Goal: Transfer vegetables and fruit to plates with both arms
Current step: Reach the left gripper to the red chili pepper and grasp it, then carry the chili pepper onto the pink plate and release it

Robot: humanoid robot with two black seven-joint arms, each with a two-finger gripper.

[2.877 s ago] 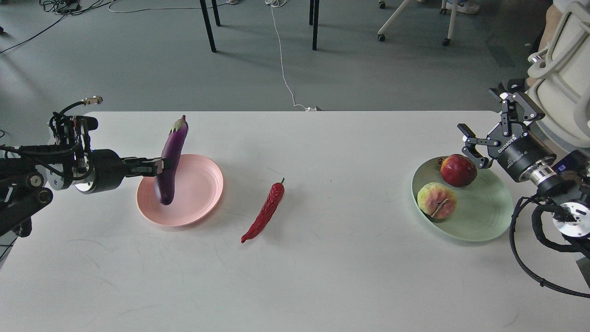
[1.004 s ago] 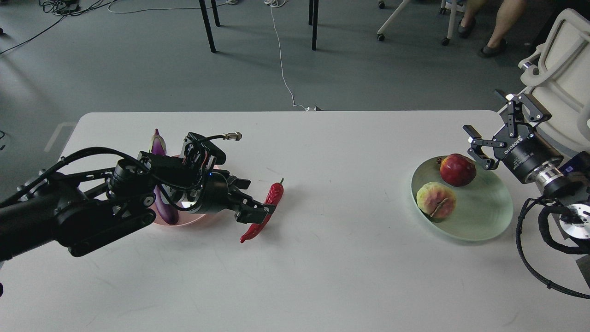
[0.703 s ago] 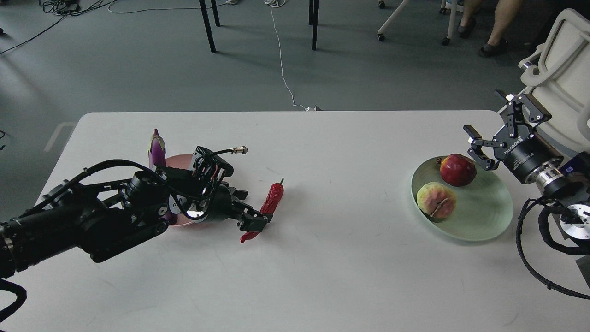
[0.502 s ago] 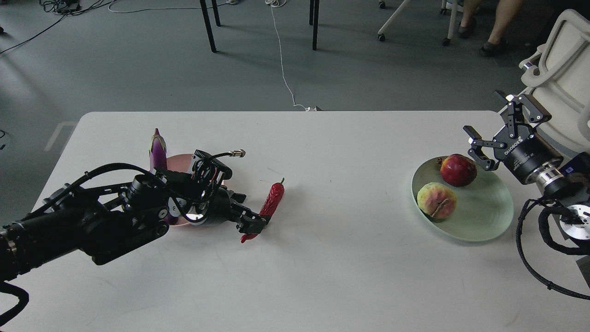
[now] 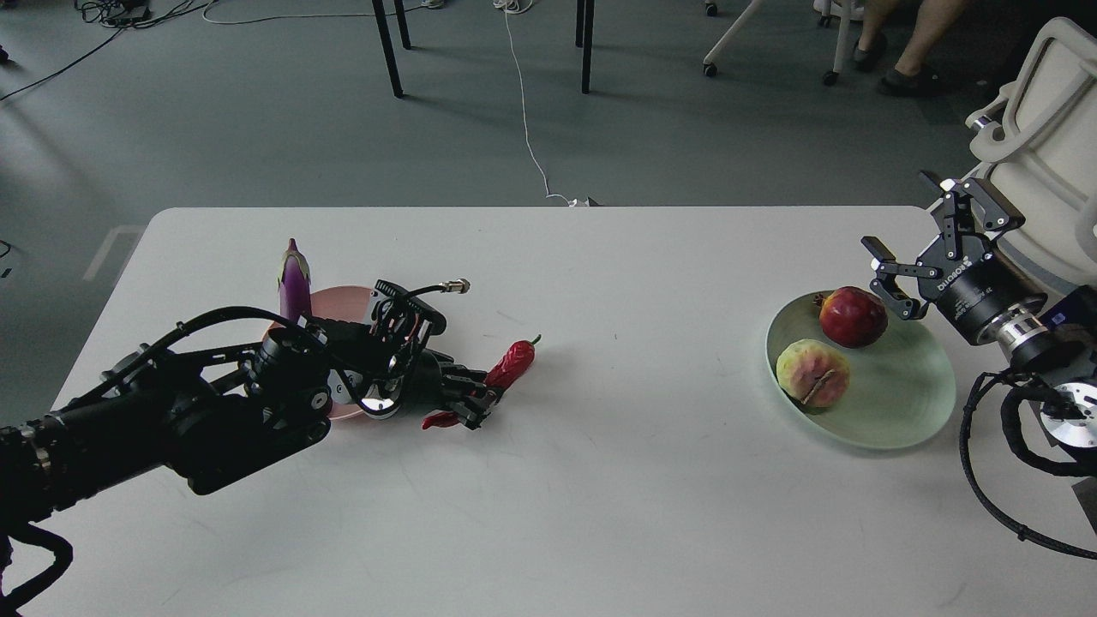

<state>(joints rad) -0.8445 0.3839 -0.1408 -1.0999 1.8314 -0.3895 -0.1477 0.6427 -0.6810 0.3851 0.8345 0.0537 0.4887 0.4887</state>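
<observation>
My left gripper point(image 5: 474, 404) is shut on the lower half of the wrinkled red chili pepper point(image 5: 512, 365), just right of the pale pink plate point(image 5: 336, 301). The chili's tail pokes out left of the fingers. The purple eggplant point(image 5: 294, 281) lies on the pink plate; only its stem end shows behind my left arm. The pomegranate point(image 5: 853, 317) and the peach point(image 5: 812, 373) sit on the mint green plate point(image 5: 900, 407). My right gripper point(image 5: 900, 214) is open and empty, just beyond the pomegranate at the plate's far right.
The white table point(image 5: 600, 497) fills the lower part of the view. A pale chair point(image 5: 1041, 146) stands behind my right arm. Chair legs, table legs, cables and a person's feet are on the floor past the far edge.
My left gripper let go of the eggplant on the pink plate, swung right and closed on the chili. The chili has since turned. My right arm has barely moved.
</observation>
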